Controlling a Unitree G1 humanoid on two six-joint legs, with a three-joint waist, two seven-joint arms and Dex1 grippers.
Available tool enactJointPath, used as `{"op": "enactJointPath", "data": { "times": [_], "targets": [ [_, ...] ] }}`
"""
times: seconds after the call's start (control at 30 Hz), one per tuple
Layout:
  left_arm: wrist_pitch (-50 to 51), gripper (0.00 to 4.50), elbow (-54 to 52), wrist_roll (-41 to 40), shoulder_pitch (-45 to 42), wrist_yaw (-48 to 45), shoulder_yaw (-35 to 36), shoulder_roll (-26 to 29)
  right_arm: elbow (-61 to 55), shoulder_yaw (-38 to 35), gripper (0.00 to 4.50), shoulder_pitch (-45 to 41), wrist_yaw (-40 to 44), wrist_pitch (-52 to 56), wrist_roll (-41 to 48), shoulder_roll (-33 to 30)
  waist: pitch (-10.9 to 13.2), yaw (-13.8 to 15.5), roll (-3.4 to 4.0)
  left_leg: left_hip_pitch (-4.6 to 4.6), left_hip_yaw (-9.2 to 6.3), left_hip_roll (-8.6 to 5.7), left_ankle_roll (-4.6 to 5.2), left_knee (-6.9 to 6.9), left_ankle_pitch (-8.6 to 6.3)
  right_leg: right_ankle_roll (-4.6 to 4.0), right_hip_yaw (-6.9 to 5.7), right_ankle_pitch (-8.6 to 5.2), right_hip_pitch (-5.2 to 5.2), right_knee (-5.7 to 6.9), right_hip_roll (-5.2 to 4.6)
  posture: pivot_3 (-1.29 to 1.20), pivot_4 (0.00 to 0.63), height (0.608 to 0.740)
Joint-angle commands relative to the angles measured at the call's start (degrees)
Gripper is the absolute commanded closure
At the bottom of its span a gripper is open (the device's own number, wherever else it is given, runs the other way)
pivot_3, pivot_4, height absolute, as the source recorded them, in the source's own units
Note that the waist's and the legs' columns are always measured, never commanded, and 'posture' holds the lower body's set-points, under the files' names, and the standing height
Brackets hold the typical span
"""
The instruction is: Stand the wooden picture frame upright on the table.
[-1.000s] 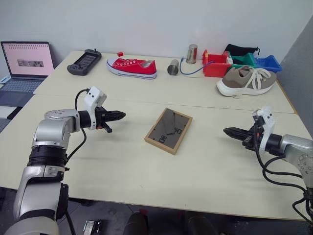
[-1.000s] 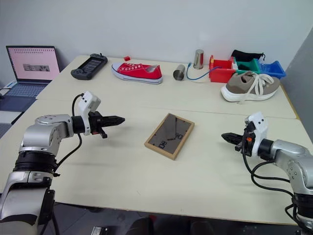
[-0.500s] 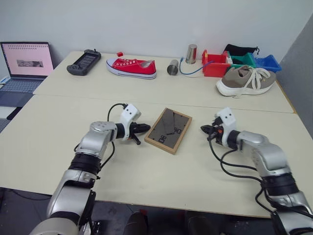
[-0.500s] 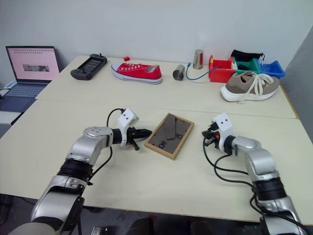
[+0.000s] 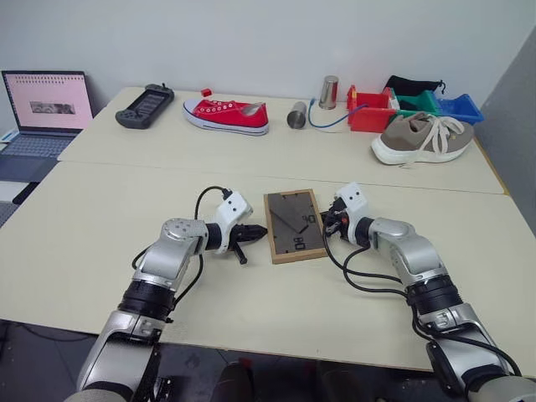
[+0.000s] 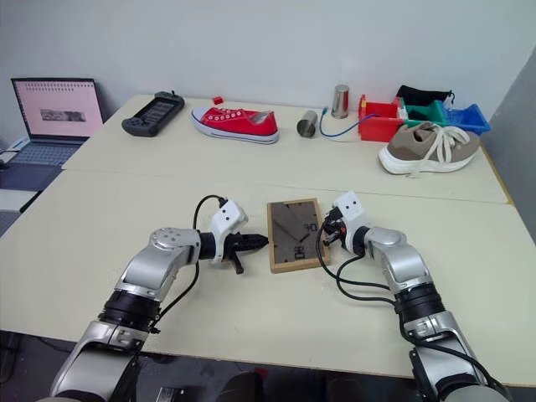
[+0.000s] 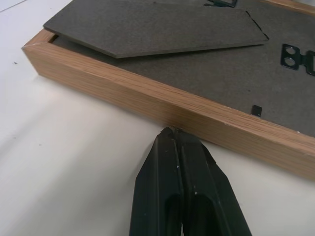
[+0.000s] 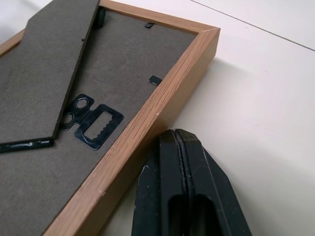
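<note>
Two hands flank wooden picture frame (image 5: 293,225), which lies flat, dark back up, near centre of picture on cream worktop (image 5: 100,209). Left hand (image 5: 260,234) fingers pressed together, tip right against frame's left long edge per wrist view. Right hand (image 5: 326,226) fingers also together, tip just beside frame's right edge near a corner. Easel flap lies flat on back. Red sneaker (image 5: 226,115) upper left of centre, laptop (image 5: 46,105) far left.
</note>
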Motion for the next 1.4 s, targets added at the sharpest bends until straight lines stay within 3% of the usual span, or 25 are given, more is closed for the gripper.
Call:
{"op": "enactJointPath", "data": {
  "times": [0.03, 0.23, 0.4, 0.7, 0.97, 1.2, 1.4],
  "targets": [
    [-0.4, 4.49, 0.4, 0.5, -0.2, 2.2, 1.7, 1.3, -2.6, -0.4, 4.50, 0.3, 1.9, -1.0, -0.4, -1.2, 0.0, -0.1, 0.00, 0.00, 0.00, 0.00, 0.00, 0.00, 0.00, 0.00, 0.00, 0.00, 0.00, 0.00, 0.00, 0.00, 0.150, 0.740],
    [-1.3, 4.49, 2.7, 0.7, -2.3, 3.7, 1.9, 1.4, -10.6, 0.9, 4.50, 3.9, 6.1, 2.2, 0.2, -5.5, 0.0, 0.0, 0.00, 0.01, 0.00, 0.00, 0.00, 0.00, 0.00, 0.00, 0.00, 0.00, 0.01, 0.01, 0.00, 0.00, 0.150, 0.740],
    [-2.4, 4.49, 4.8, 0.9, -3.9, 4.2, 1.8, 0.9, -16.2, 2.6, 4.50, 4.7, 9.0, 5.1, 2.5, -4.3, 0.0, -0.4, 0.00, 0.03, -0.01, 0.02, 0.01, 0.00, 0.00, 0.00, 0.00, 0.00, 0.00, 0.01, 0.03, 0.00, 0.150, 0.740],
    [-0.2, 4.49, 0.8, -0.2, -1.6, -0.6, 0.7, 4.5, -15.9, 4.4, 4.50, 3.0, 8.8, 6.2, 1.1, -0.4, 0.0, -0.8, 0.00, 0.03, -0.02, 0.04, 0.00, 0.00, 0.00, 0.00, -0.01, 0.00, 0.00, 0.04, 0.04, 0.00, 0.150, 0.740],
    [1.3, 4.49, -4.1, -0.7, 2.6, -3.6, 1.2, 9.1, -20.2, 6.8, 4.50, 4.1, 12.4, 8.4, 2.2, -1.2, 0.0, -1.3, 0.00, 0.04, -0.04, 0.04, 0.00, -0.01, 0.00, 0.00, -0.01, 0.00, 0.00, 0.04, 0.04, 0.00, 0.150, 0.740],
    [2.2, 4.49, -5.0, -1.0, 2.7, -4.1, 1.1, 9.8, -21.5, 7.0, 4.50, 4.6, 13.2, 9.5, 2.0, -1.6, 0.0, -1.4, 0.00, 0.04, -0.04, 0.04, 0.01, -0.01, 0.00, 0.01, -0.01, -0.01, 0.00, 0.04, 0.04, 0.00, 0.150, 0.740],
    [1.6, 4.49, -2.7, -0.1, 2.4, -4.2, 2.4, 11.8, -20.5, 6.2, 4.50, 5.8, 13.6, 7.8, -0.2, -5.4, 0.0, -1.3, 0.00, 0.04, -0.04, 0.03, 0.01, -0.01, 0.00, 0.01, -0.01, 0.00, 0.00, 0.04, 0.04, 0.00, 0.150, 0.740]
  ]
}}
